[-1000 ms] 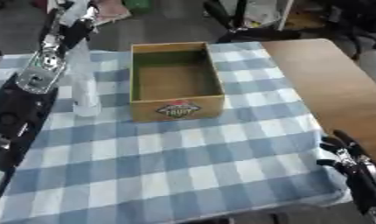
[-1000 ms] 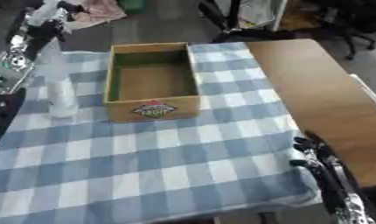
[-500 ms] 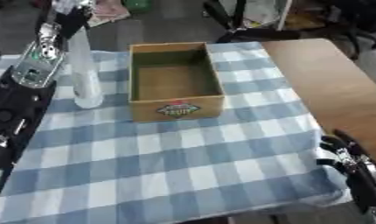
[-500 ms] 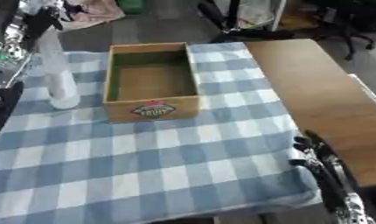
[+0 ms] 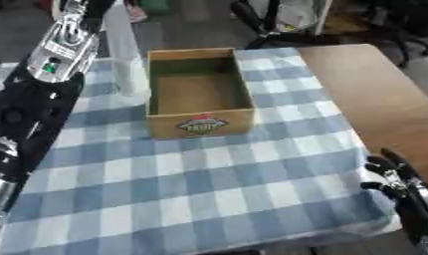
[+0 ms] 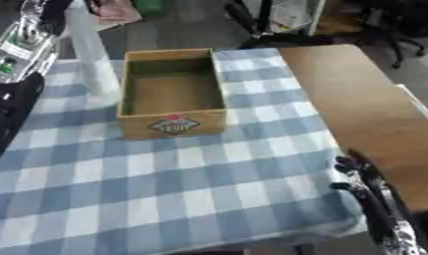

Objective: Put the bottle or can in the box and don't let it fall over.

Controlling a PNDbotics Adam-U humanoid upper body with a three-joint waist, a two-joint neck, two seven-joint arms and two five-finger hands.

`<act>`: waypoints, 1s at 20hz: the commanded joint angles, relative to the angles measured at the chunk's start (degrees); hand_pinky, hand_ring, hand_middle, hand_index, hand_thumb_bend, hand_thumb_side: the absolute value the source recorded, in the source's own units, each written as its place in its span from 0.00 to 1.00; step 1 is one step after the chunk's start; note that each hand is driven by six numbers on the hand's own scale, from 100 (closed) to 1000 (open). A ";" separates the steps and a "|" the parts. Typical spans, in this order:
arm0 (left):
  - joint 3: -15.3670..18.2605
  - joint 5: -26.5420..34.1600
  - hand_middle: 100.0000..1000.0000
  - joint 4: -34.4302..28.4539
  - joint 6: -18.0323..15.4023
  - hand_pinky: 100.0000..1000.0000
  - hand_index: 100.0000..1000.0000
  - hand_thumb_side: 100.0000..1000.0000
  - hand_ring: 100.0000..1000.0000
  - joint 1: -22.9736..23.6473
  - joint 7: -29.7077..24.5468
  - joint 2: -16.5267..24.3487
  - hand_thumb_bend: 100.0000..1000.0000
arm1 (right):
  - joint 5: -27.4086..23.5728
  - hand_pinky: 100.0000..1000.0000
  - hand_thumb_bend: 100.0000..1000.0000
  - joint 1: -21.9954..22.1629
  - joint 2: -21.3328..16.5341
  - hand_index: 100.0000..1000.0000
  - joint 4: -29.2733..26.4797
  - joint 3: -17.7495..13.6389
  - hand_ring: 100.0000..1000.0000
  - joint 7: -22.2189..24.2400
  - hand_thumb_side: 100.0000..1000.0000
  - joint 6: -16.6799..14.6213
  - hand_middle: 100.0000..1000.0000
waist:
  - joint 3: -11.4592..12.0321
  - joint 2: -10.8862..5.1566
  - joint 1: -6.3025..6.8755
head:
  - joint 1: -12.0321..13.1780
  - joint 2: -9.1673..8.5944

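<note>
A tall clear bottle [image 5: 122, 55] stands upright just left of the wooden box [image 5: 200, 125], its base near the box's left wall and seemingly lifted off the cloth. My left hand [image 5: 81, 9] is at the top edge of the view, shut around the bottle's upper part; the black and silver left arm runs down the left side. The box is open-topped and holds nothing; a diamond-shaped label is on its front wall. My right hand [image 5: 397, 185] hovers open at the lower right, fingers pointing left toward the cloth, far from the box.
A blue and white checked cloth [image 5: 191, 184] covers the table. Bare brown tabletop [image 5: 374, 94] lies to the right of it. Black chair bases [image 5: 261, 25] stand on the floor beyond the far edge.
My left hand has carried the bottle up and to the right, from a spot on the cloth to right beside the box's left wall. The right hand has stayed put.
</note>
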 commanded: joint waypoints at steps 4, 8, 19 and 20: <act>-1.39 -0.43 0.06 -0.20 -1.33 0.33 0.48 0.54 0.13 -1.53 -0.44 -3.21 0.00 | -0.07 0.63 0.00 -0.52 -0.08 0.96 -0.39 0.31 0.85 0.54 0.65 0.02 0.79 | -1.20 -0.70 -0.10 | 0.58 -0.23; -1.37 -1.77 0.13 2.88 -3.44 0.43 0.53 0.49 0.20 -0.14 1.09 -4.47 0.00 | -0.05 0.63 0.00 -0.49 0.00 0.96 -0.31 0.21 0.85 0.45 0.65 0.06 0.79 | -1.62 -0.50 -0.03 | 0.46 -0.20; -0.43 -14.18 0.78 5.62 -4.20 0.79 0.91 0.80 0.82 2.19 7.57 -2.69 0.58 | 0.03 0.63 0.00 -0.56 0.02 0.96 -0.29 0.03 0.85 0.38 0.65 0.12 0.79 | -1.06 -0.31 0.24 | -0.14 -0.03; -0.14 -15.98 0.80 5.12 -3.36 0.80 0.92 0.81 0.83 2.33 8.06 -2.24 0.63 | 0.04 0.63 0.00 -0.58 0.00 0.96 -0.29 0.00 0.85 0.36 0.65 0.12 0.79 | -0.94 -0.33 0.27 | -0.21 -0.04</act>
